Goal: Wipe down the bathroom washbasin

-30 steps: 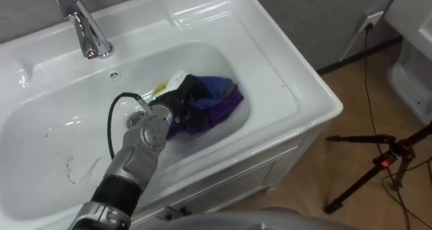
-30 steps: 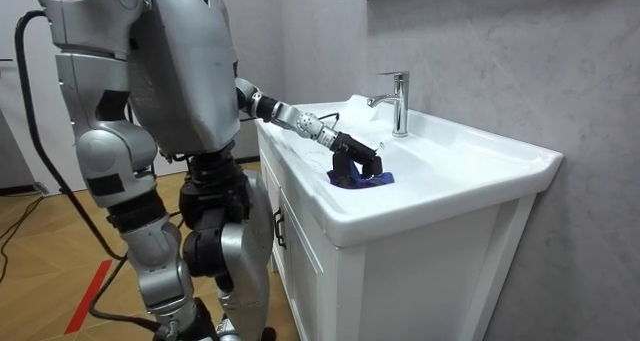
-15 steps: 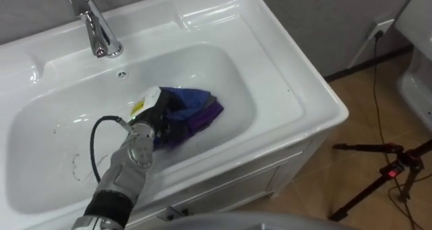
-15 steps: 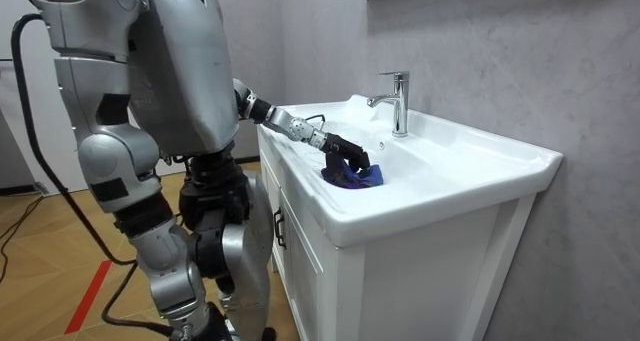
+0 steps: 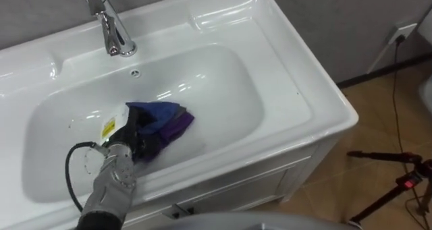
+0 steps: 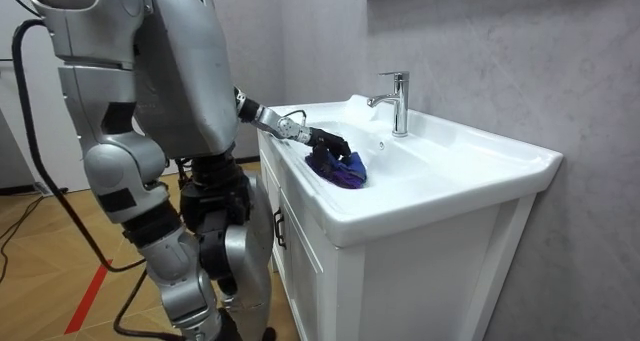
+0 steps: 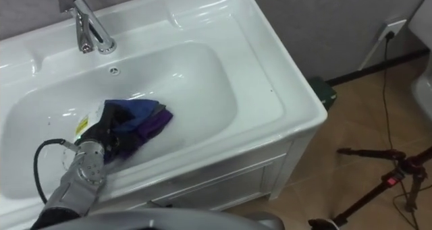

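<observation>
left hand [image 5: 128, 144] | on cloth [image 5: 163, 118] | in basin [image 5: 226, 88] (faucet [image 5: 115, 31] top cut off)

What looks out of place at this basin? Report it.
Nothing stands out. The blue-purple cloth lies bunched in the basin at the left robot hand; the faucet stands upright.

my left hand [image 5: 128, 144] down in the basin [image 5: 223, 88], cloth [image 5: 165, 119] bunched right against its far side, faucet [image 5: 111, 27] behind on the back ledge, tripod [image 5: 405, 183] way off right on the floor [image 5: 364, 115]
</observation>
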